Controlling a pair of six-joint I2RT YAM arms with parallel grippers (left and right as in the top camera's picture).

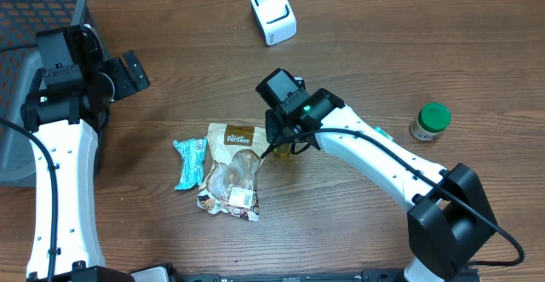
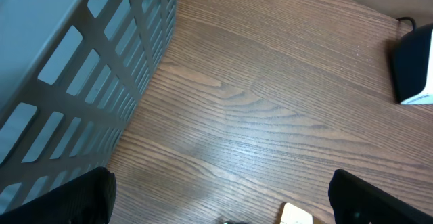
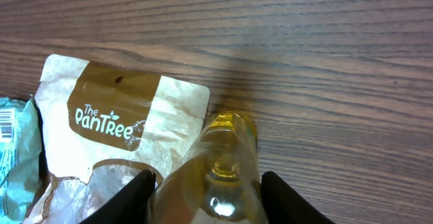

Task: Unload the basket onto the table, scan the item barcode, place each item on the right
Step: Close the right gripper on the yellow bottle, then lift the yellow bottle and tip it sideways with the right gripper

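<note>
Wood table [image 1: 383, 43], items spread loose so each can be picked singly. Grey basket [image 1: 34, 9] at far left edge, likely the drop-off bin.

Left gripper [image 1: 132, 71] hangs beside the basket, jaws fully released and holding nothing; judged parked clear of the work.

Brown-and-white snack bag [image 1: 232, 167] lies flat mid-table, with a teal packet [image 1: 189, 163] touching its left side.

White scanner [image 1: 273, 14] stands at far centre, well apart from the items, so the item must be carried to it.

Green-lid jar [image 1: 430, 122] upright at right, untouched.

Task item: yellowish clear bottle [image 3: 226, 156] just right of the bag's top corner, under the right gripper [image 3: 208, 183]. Jaws stand either side of the bottle, close against it. Cannot tell if they actually pinch it. Judged as the pick step, with the scan not yet done.
</note>
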